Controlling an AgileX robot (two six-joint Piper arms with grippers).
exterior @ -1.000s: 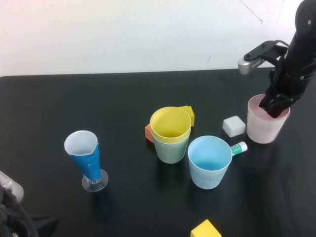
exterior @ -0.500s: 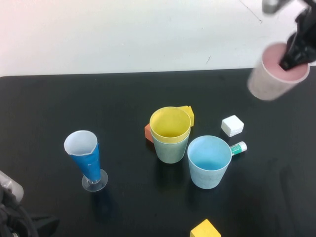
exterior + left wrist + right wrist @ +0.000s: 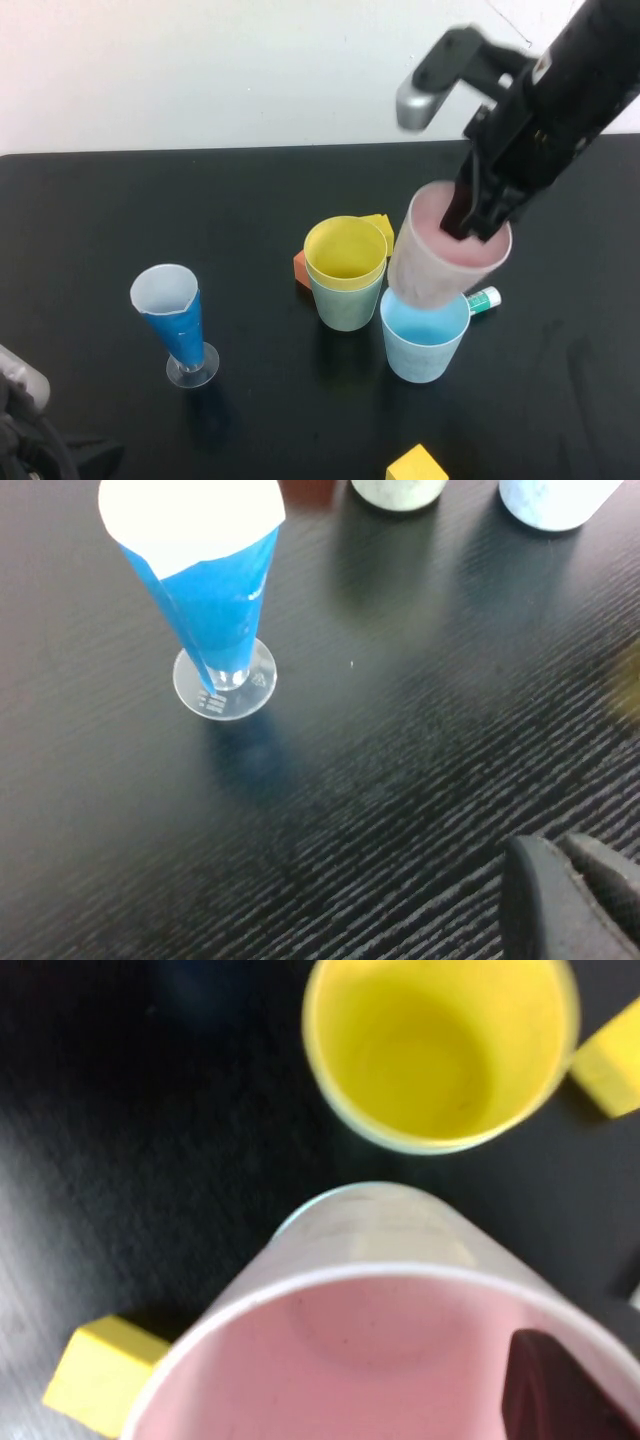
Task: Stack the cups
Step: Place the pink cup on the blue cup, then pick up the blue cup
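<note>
My right gripper (image 3: 478,222) is shut on the rim of the pink cup (image 3: 440,255) and holds it tilted in the air just above the light blue cup (image 3: 425,340). The pink cup fills the right wrist view (image 3: 380,1360), one finger (image 3: 560,1390) inside its rim. The yellow cup (image 3: 345,252) sits nested in the pale green cup (image 3: 347,305), left of the blue one; the yellow cup also shows in the right wrist view (image 3: 440,1045). My left gripper (image 3: 575,900) is low over the table's near left, fingers together, holding nothing.
A blue-wrapped stem glass (image 3: 178,325) stands at the left, seen too in the left wrist view (image 3: 205,590). Yellow blocks (image 3: 416,464) (image 3: 380,228), an orange block (image 3: 299,268) and a small green-capped tube (image 3: 484,298) lie around the cups.
My right gripper lifted the pink cup from the table's right side, raised it high, then carried it left and down to just above the light blue cup. The left arm has not moved.
</note>
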